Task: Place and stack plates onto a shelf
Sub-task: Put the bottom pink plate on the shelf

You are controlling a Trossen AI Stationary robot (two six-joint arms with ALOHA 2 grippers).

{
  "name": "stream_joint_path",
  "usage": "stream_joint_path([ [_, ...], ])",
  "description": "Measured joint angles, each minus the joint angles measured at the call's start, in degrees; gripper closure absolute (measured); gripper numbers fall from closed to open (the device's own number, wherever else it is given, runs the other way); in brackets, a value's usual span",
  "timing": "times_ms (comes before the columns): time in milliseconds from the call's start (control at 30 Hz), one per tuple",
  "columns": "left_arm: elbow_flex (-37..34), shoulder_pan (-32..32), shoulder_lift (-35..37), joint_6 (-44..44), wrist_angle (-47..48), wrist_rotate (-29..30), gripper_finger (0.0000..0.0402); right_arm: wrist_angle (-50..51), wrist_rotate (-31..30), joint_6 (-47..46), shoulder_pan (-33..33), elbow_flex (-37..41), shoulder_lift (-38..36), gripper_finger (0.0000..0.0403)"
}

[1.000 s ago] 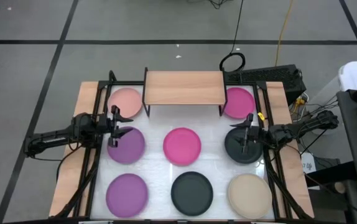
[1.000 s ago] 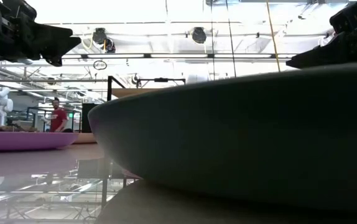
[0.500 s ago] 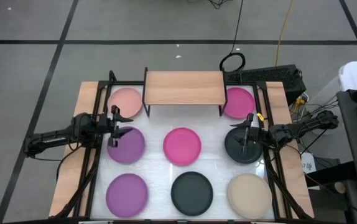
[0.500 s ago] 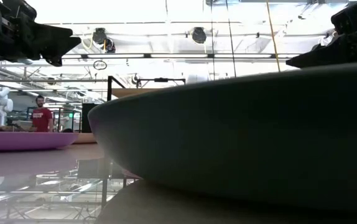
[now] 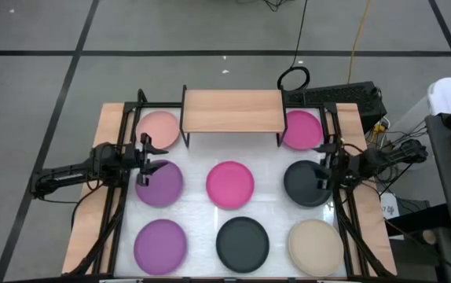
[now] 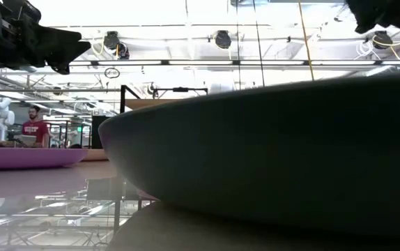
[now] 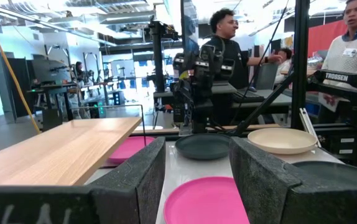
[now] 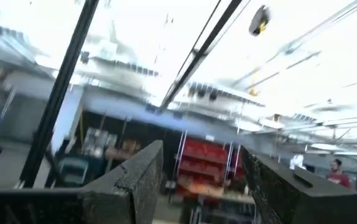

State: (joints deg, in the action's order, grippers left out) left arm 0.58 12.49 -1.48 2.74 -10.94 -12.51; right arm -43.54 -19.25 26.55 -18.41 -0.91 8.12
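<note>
Your white desk (image 5: 276, 200) carries eight plates, none on the shelf (image 5: 232, 110) at 12 o'clock, so all the stacking remains. At 9 o'clock your left claw (image 5: 146, 156) hangs open over a purple plate (image 5: 161, 185). At 3 o'clock your right claw (image 5: 327, 167) gapes empty beside the black plate (image 5: 304, 183).

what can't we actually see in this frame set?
- Low view: a dark plate up against the lens hides most of the table and shelf.
- Right wrist view: blurred and aimed up at the ceiling; no plates visible.
- High view: shelf top covers whatever lies beneath.
- Right gripper: too small in the high view to tell whether it touches the dark plate.
</note>
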Motion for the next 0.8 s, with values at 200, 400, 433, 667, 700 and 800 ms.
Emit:
stream_joint_path([
  [200, 0.00, 0.02, -0.01, 0.00, 0.00, 0.00, 0.0218, 0.16, -3.27, -2.09, 0.00, -1.25, 4.56, 0.0206],
  [400, 0.00, 0.02, 0.00, 0.00, 0.00, -0.01, 0.0217, 14.60, -10.52, -9.13, 0.00, -11.03, 16.97, 0.0206],
  [433, 0.01, 0.02, 0.00, 0.00, 0.00, 0.00, 0.0218, 16.75, -11.72, -9.61, 0.00, -13.00, 19.54, 0.0206],
  [667, 0.00, 0.02, 0.00, 0.00, 0.00, 0.00, 0.0218, 20.20, -15.65, -11.07, 0.00, -25.64, 38.87, 0.0206],
  [700, 0.00, 0.01, -0.01, 0.00, 0.01, -0.01, 0.0217, 20.17, -15.29, -11.11, 0.00, -27.23, 41.30, 0.0206],
  [800, 0.00, 0.02, 0.00, 0.00, 0.02, 0.00, 0.0218, 20.37, -15.12, -10.95, 0.00, -31.88, 48.72, 0.0206],
])
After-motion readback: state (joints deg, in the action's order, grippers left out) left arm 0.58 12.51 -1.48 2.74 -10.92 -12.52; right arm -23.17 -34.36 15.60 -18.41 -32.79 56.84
